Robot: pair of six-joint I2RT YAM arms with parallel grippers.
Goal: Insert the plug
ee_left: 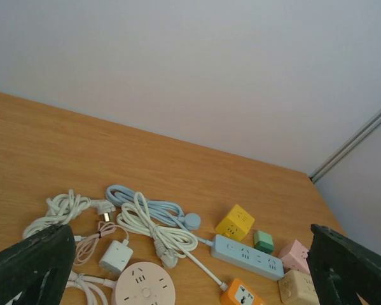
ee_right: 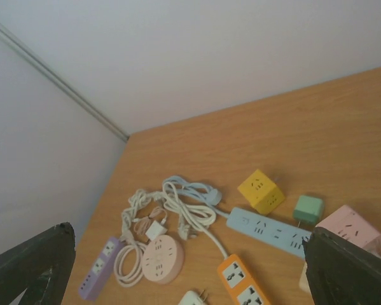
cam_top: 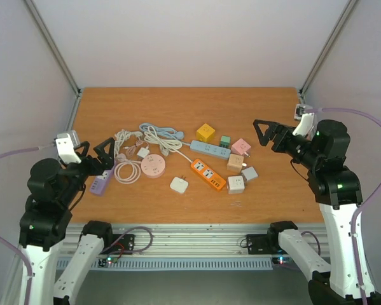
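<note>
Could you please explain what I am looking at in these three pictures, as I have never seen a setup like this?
These are two robot arms bolted at the near edge of a wooden table. The wide picture comes from a fixed camera above and behind them; the other two come from cameras on each wrist, with dark fingertips at the lower corners. The left end effector and right end effector are both open, raised and holding nothing. On the table lie an orange power strip, a blue power strip, a purple power strip, a round pink socket, a yellow cube socket, several small cube adapters and coiled white cables.
</note>
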